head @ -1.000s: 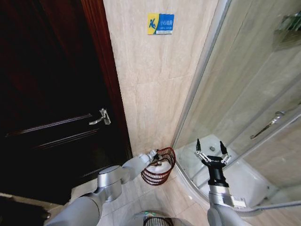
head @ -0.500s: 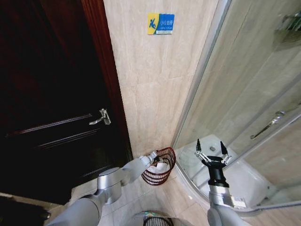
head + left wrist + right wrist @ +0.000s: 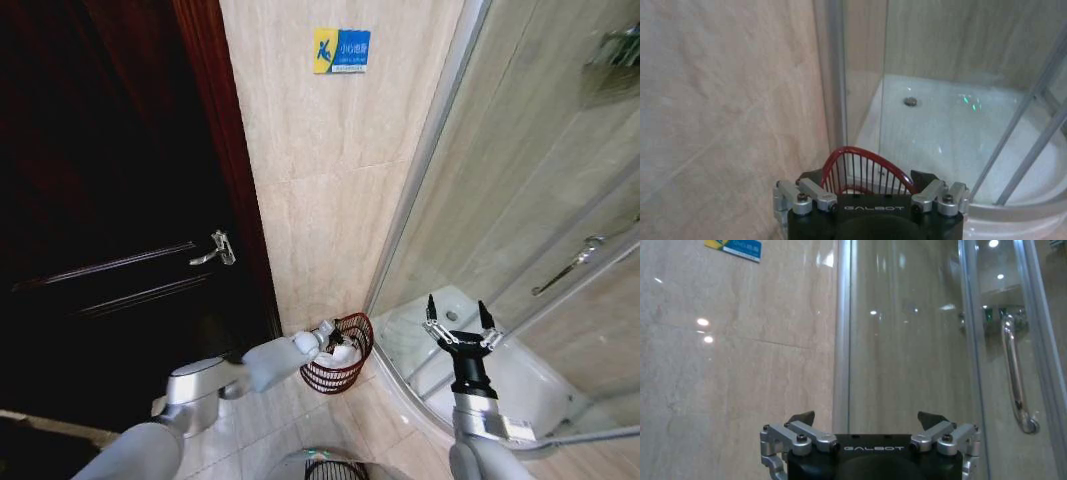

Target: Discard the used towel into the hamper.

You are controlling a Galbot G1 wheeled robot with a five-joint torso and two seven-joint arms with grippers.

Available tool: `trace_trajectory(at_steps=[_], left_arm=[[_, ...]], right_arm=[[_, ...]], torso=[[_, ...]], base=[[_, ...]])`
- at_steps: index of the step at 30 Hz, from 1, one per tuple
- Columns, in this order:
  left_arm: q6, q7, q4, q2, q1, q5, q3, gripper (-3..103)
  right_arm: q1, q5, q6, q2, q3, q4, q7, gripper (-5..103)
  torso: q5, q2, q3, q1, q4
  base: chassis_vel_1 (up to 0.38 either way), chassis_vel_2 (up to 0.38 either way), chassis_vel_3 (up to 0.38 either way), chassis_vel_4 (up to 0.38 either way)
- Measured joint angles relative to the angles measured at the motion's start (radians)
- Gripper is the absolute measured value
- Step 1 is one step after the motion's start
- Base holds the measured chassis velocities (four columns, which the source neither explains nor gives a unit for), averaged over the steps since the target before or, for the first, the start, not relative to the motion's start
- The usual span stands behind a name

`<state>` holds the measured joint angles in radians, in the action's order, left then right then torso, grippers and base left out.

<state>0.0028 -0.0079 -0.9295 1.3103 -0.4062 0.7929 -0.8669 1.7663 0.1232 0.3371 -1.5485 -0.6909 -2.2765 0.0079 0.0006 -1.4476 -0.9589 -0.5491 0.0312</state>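
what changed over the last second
The left arm has pulled back toward the robot, its left pincer still at the near rim of the hamper, open and empty, with the white towel lying inside. The right pincer has shifted slightly right and stays open and raised. Hamper, door and shower unmoved.

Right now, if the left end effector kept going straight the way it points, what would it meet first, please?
Most likely the hamper: the open left end effector sits at its near rim, pointing across the basket. Beyond lies the shower glass, though depth is hard to judge.

Head camera looks down at hamper (image 3: 340, 352) and shower glass (image 3: 520, 230); both wrist cameras face that glass close up.
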Motion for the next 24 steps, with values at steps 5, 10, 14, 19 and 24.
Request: trace_trajectory(at_steps=[5, 10, 14, 19, 24], left_arm=[[0.046, -0.079, -0.158, -0.065, -0.029, 0.03, 0.021, 95], [0.065, -0.109, -0.297, -0.155, -0.059, 0.028, 0.052, 100], [0.071, -0.115, -0.367, -0.215, -0.083, 0.02, 0.091, 100], [0.108, -0.109, -0.514, -0.34, -0.193, -0.06, 0.288, 100], [0.112, -0.036, -0.68, -0.454, -0.387, -0.153, 0.508, 100]], right_arm=[[0.01, 0.017, 0.003, 0.024, -0.015, 0.01, 0.013, 100], [0.011, 0.027, 0.003, 0.035, -0.025, 0.018, 0.023, 100], [0.011, 0.031, 0.003, 0.037, -0.028, 0.025, 0.029, 100], [0.016, 0.022, 0.007, 0.035, -0.026, 0.032, 0.04, 100], [0.032, 0.011, 0.02, 0.041, -0.018, 0.031, 0.047, 100]], torso=[[-0.0005, 0.0, 0.0, 0.0, -0.0002], [-0.0008, 0.0, 0.0, 0.0, -0.0002], [-0.0005, 0.0, 0.0, 0.0, -0.0001], [-0.0006, 0.0, 0.0, 0.0, -0.0001], [-0.0013, 0.0, 0.0, 0.0, 0.0003]], base=[[0.0, 0.0, 0.0, 0.0], [0.0, 0.0, 0.0, 0.0], [0.0, 0.0, 0.0, 0.0], [0.0, 0.0, 0.0, 0.0], [0.0, 0.0, 0.0, 0.0]])
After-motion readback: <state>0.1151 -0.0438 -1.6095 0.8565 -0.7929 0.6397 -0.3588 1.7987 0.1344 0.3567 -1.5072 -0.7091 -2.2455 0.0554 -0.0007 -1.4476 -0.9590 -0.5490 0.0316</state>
